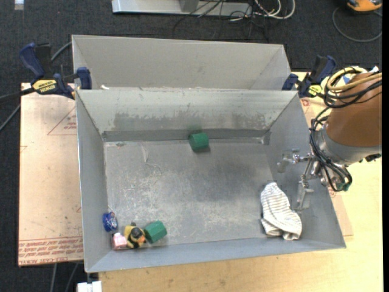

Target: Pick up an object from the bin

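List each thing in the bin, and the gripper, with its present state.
gripper: at the right side, beside the striped cloth
striped cloth: crumpled, front right corner
green block: alone at the back wall
green cylinder: on its side, front left
yellow toy: between green cylinder and pink piece
pink piece: at the front wall
blue piece: near the left wall

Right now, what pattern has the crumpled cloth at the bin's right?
The crumpled cloth is white with thin grey stripes, in the camera view.

Claw (300,188) beside striped cloth (278,213)
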